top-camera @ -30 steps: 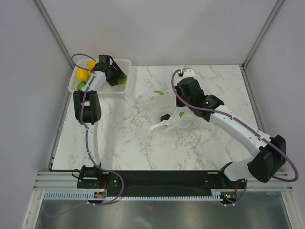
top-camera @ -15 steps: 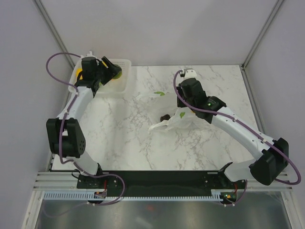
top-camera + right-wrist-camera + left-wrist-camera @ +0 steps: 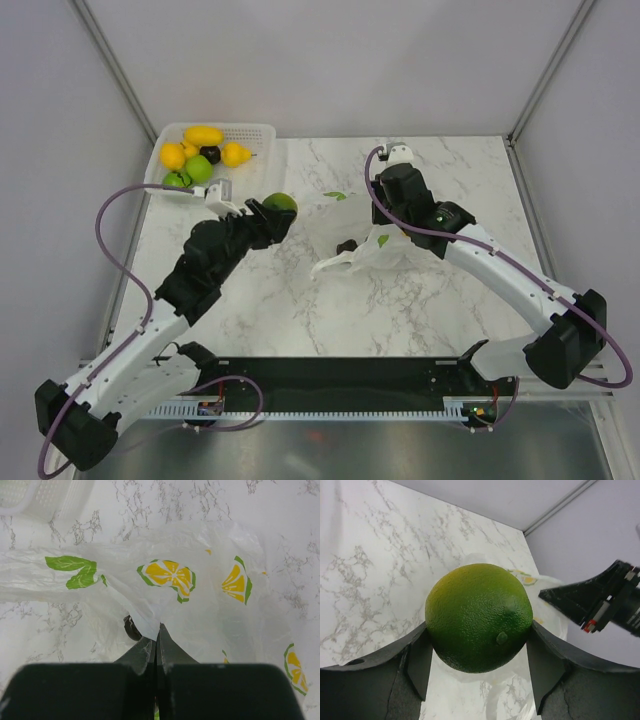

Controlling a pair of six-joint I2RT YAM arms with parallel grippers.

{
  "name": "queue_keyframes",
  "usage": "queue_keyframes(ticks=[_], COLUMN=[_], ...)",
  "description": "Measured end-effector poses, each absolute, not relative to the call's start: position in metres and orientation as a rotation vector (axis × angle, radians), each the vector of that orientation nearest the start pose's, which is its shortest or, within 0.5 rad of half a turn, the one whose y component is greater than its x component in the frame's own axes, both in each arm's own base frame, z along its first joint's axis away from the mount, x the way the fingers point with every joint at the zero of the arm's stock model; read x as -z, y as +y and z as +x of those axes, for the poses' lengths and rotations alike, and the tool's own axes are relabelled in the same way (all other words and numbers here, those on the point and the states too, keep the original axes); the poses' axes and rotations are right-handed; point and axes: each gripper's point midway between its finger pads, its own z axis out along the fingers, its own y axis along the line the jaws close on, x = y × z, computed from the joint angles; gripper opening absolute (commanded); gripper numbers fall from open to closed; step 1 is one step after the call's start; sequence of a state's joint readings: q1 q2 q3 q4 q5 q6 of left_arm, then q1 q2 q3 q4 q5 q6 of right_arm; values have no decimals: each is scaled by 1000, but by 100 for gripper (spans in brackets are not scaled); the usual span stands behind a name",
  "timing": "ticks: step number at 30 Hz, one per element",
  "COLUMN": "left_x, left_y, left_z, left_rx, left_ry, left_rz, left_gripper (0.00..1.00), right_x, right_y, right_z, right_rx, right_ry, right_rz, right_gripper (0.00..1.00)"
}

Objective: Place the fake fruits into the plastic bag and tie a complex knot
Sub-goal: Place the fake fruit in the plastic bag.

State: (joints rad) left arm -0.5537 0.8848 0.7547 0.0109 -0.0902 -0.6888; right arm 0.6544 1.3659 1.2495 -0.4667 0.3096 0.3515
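A green lime [image 3: 277,205] [image 3: 479,617] sits between the fingers of my left gripper [image 3: 270,212] [image 3: 479,652], held above the marble just left of the plastic bag [image 3: 345,225] [image 3: 547,605]. The bag [image 3: 200,595] is thin, white and printed with lemons, and lies crumpled mid-table. My right gripper [image 3: 380,238] [image 3: 157,632] is shut on a pinched fold of it. A dark rounded thing [image 3: 346,246] [image 3: 131,628] shows at the bag's edge. Other fake fruits lie in the white basket [image 3: 262,131]: yellow ones [image 3: 203,135], green ones [image 3: 199,168] and a black one [image 3: 210,154]. No knot is in view.
The perforated white basket [image 3: 50,500] stands at the table's far left corner against the grey wall. The right arm [image 3: 500,275] stretches diagonally over the right side of the marble top [image 3: 280,300]. Grey walls close the table on three sides.
My left arm has swung out of the basket and rightward across the table, carrying the lime to the bag's left side. The right gripper and bag have stayed put.
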Motion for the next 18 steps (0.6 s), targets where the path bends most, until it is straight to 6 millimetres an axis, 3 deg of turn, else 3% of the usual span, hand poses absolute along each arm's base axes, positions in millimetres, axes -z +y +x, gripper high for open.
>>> queue_keyframes(ticks=[4,8,14,18], left_x=[-245,-205,-154,-149], left_y=[-184,-190,-215,-252], left_z=[275,271,277,301], left_rx=[791,735,660,709], left_ry=[1771,1863,2024,2036], left_rz=[-217,-204,-146,-106], left_gripper=[42,42,41,41], right_x=[-235,-235,-235,-236], right_y=[212,212,213,215], right_z=[341,341,341,340], right_rx=[-264,-263,-269,-283], right_ry=[2130,2130,2130,2132], right_rz=[-146,-146,-148,-156], right_gripper=[0,0,0,0])
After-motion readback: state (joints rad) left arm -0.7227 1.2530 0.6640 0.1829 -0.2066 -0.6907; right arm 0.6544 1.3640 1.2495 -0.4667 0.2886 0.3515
